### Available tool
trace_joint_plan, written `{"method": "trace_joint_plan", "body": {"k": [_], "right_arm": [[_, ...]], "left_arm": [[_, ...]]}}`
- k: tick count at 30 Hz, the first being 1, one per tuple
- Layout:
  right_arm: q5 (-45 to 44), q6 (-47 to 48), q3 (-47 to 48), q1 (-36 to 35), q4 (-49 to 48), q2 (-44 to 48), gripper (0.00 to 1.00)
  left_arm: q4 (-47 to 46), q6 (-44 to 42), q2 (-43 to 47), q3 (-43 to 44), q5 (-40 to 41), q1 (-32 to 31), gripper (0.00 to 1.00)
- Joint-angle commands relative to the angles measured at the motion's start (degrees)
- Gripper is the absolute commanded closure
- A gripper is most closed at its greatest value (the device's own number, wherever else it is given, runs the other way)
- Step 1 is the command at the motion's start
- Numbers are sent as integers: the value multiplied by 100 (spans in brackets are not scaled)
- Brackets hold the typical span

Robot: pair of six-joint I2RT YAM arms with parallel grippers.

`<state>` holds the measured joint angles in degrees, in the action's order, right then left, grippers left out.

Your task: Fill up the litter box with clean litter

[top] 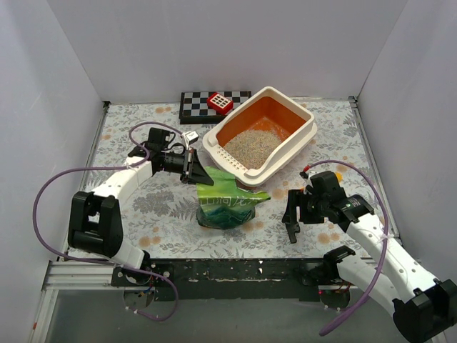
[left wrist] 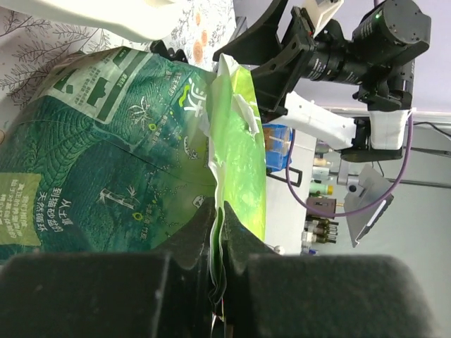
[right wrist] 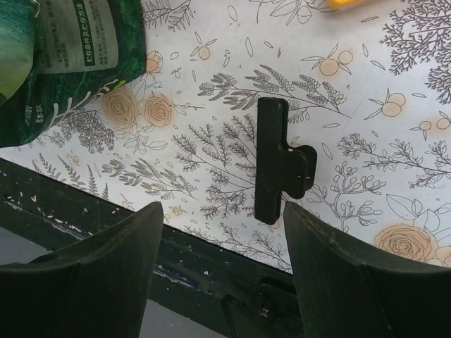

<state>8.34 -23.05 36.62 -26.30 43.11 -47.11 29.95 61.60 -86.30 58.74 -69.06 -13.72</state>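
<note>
**Toward the far right of the table: box part-filled, bag pinched**

Across the flowered table point(top: 143, 207), the litter box point(top: 303, 132) lies on a diagonal. Its long axis runs from near-left to far-right, and its low slotted lip points at the bag point(top: 227, 202). The plastic is smooth, with a cream rim and orange walls. Speckled beige-grey litter point(top: 253, 143) covers its floor.

Your left gripper point(top: 191, 166) is clamped on the glossy green bag's crinkled, torn top edge. The left wrist view shows the film squeezed between the fingers point(left wrist: 190, 239).

Your right gripper point(top: 293, 229) is spread wide and holds nothing. Its wrist view shows the flat black clip point(right wrist: 278, 162) lying on the table under it.
</note>
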Motion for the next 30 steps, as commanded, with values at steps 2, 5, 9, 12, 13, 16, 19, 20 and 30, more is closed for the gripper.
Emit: {"method": "trace_joint_plan", "body": {"k": [2, 5, 9, 12, 13, 16, 19, 20, 30], "right_arm": [[63, 116, 213, 20, -110, 114, 23], [36, 221, 643, 20, -136, 88, 24], [-122, 555, 1320, 20, -206, -34, 24], [105, 924, 1795, 20, -417, -193, 24], [246, 1073, 1892, 11, -505, -228, 25], [703, 1556, 2173, 11, -856, -307, 30], [1343, 2171, 2489, 11, -1155, -421, 32], [1537, 2286, 2560, 11, -1260, -465, 32], [2831, 4193, 3851, -514, -639, -1703, 41]], "left_arm": [[186, -350, 386, 251, -73, -35, 100], [64, -430, 631, 576, 339, -35, 100], [-1550, 131, 1587, 236, 656, -35, 100], [-2842, 527, 2248, -326, 639, -35, 100], [-3142, 537, 2397, -476, 569, -43, 100], [-4266, 695, 3020, -1178, 482, -52, 100], [-5227, 713, 3645, -1891, 464, -78, 100], [-5350, 687, 3725, -1988, 420, -79, 100], [-5360, 203, 4393, -2666, 384, -307, 100]]}}
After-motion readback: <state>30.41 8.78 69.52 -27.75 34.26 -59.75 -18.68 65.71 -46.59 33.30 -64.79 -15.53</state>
